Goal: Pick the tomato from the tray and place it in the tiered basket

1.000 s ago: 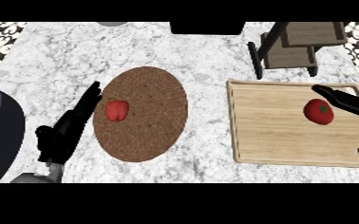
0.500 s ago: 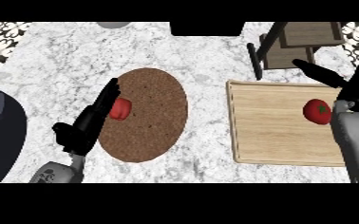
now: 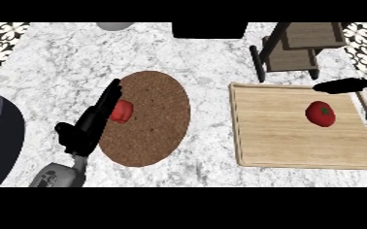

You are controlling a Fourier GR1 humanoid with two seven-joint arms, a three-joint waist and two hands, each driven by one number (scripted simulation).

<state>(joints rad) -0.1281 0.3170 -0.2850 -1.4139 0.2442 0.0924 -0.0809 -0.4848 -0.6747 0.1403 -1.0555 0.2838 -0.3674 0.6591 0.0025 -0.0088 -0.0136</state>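
The tomato lies on the wooden tray, over on the tray's right side. It is red with a small green top. It sits flat on the wood and nothing is holding it.

The right hand shows only a little, at the right edge of the view. Black fingers point left, above the tomato and just past its top. They look straight and do not touch the tomato. There is a small gap of wood between them and the tomato.

The tiered basket stands on the counter behind the tray, near the top right. It has dark legs and brown wooden shelves. It is close to the tray's far edge.

The left hand is at the left side of the view, with its grey forearm coming up from the bottom edge. Its fingers are straight and together, pointing up and a bit to the right. They lie along the left rim of a round brown mat. A small red thing sits on the mat right next to the fingers. I cannot tell if the fingers touch it.

The counter is white and grey marble. A black box and a grey round thing sit at its far edge.
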